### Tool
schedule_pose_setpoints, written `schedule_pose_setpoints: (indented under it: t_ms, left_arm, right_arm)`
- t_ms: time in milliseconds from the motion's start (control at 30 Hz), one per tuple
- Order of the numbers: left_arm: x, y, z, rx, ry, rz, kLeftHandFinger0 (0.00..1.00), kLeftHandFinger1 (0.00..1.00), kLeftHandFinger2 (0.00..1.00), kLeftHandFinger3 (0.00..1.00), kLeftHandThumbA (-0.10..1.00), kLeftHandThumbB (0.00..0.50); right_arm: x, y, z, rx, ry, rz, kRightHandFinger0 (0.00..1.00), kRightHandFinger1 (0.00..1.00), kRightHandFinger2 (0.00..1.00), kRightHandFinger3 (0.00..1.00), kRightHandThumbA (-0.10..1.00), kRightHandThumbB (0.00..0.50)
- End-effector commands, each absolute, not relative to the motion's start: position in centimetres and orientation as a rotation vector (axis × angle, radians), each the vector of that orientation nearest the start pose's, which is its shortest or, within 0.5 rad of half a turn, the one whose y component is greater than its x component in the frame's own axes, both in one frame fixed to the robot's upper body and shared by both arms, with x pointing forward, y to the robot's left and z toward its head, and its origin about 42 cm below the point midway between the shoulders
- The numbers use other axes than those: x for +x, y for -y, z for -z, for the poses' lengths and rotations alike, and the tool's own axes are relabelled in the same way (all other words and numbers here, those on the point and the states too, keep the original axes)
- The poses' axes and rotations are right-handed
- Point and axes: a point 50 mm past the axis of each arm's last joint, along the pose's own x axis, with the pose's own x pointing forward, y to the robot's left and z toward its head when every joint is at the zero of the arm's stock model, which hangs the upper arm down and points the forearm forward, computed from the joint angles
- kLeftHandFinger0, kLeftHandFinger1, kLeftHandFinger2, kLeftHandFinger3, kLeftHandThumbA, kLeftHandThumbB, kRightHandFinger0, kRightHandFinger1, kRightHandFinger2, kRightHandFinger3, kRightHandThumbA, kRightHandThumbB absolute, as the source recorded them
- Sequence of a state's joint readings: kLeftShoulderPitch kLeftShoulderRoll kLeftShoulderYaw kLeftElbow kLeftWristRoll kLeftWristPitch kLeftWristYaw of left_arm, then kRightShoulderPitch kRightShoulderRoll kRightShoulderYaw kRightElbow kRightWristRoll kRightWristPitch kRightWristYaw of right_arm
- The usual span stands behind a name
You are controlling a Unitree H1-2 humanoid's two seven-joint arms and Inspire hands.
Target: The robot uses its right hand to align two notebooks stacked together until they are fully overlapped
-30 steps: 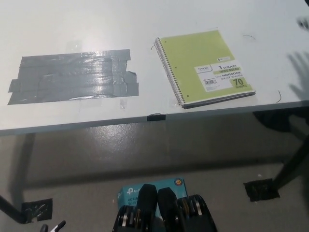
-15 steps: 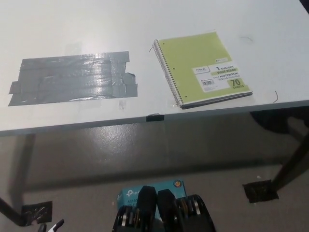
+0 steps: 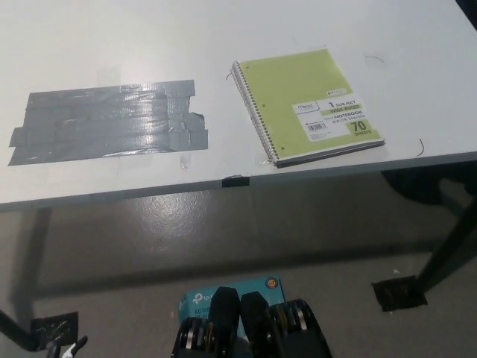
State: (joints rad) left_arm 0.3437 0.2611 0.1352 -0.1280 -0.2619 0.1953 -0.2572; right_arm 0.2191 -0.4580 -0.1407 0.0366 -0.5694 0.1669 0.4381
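Note:
A green spiral notebook lies on the white table, right of the middle and close to the front edge. A thin dark strip of a second notebook shows under its near side, so the two sit almost flush, rotated slightly against the table edge. My black right hand is out of the picture. Only a white sliver of my left hand shows at the bottom left corner, far below the table.
A wide patch of grey tape covers the table's left half. A small black tape tab marks the front edge. On the floor are a teal box, a dark table leg and black tape pieces.
The whole picture has shifted slightly left, so the camera moved. The shadow and pale shape at the right edge one second ago are gone. The notebooks lie as before.

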Motion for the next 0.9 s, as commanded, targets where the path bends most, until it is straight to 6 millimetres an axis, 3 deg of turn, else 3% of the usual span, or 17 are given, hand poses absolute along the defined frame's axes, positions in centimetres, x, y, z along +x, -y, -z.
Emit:
schedule_pose_setpoints:
  t_ms: [0, 200, 367, 433, 500, 633, 700, 867]
  left_arm:
    - [16.3, -34.0, -7.3, 0.006, -0.301, 0.043, 0.5, 0.61, 0.76, 1.0, 1.0, 0.5]
    - [17.1, -34.1, -7.6, 0.046, -0.318, 0.016, 0.47, 0.59, 0.73, 1.0, 1.0, 0.5]
    - [17.2, -34.7, -7.4, 0.172, -0.441, 0.057, 0.51, 0.61, 0.71, 1.0, 1.0, 0.5]
    - [17.3, -34.7, -7.4, 0.185, -0.454, 0.048, 0.51, 0.6, 0.7, 1.0, 1.0, 0.472]
    - [17.5, -34.8, -7.6, 0.182, -0.445, 0.038, 0.5, 0.59, 0.71, 0.99, 1.0, 0.5]
    - [18.1, -34.9, -8.1, 0.183, -0.43, 0.028, 0.52, 0.58, 0.71, 0.97, 1.0, 0.483]
    - [18.5, -35.0, -8.3, 0.188, -0.424, 0.025, 0.59, 0.61, 0.74, 1.0, 1.0, 0.487]
    - [18.8, -35.0, -8.4, 0.191, -0.443, 0.03, 0.56, 0.63, 0.74, 1.0, 1.0, 0.488]
  right_arm:
    - [20.9, 41.4, -8.1, -0.83, -0.612, -0.336, 1.0, 1.0, 1.0, 1.0, 0.77, 0.143]
    - [22.0, 41.0, -8.9, -0.839, -0.68, -0.439, 1.0, 1.0, 1.0, 1.0, 0.74, 0.107]
    - [22.3, 40.7, -9.1, -0.834, -0.683, -0.431, 1.0, 1.0, 1.0, 1.0, 0.69, 0.12]
    - [22.4, 40.7, -9.4, -0.83, -0.598, -0.379, 1.0, 1.0, 1.0, 1.0, 0.68, 0.107]
    - [22.8, 40.7, -9.5, -0.817, -0.553, -0.336, 1.0, 1.0, 1.0, 1.0, 0.66, 0.102]
    - [23.7, 40.5, -9.7, -0.81, -0.447, -0.253, 1.0, 1.0, 1.0, 1.0, 0.63, 0.124]
    - [24.1, 40.5, -9.9, -0.812, -0.408, -0.227, 1.0, 1.0, 1.0, 1.0, 0.64, 0.127]
    - [24.5, 40.3, -10.3, -0.798, -0.316, -0.166, 0.98, 1.0, 1.0, 1.0, 0.54, 0.118]
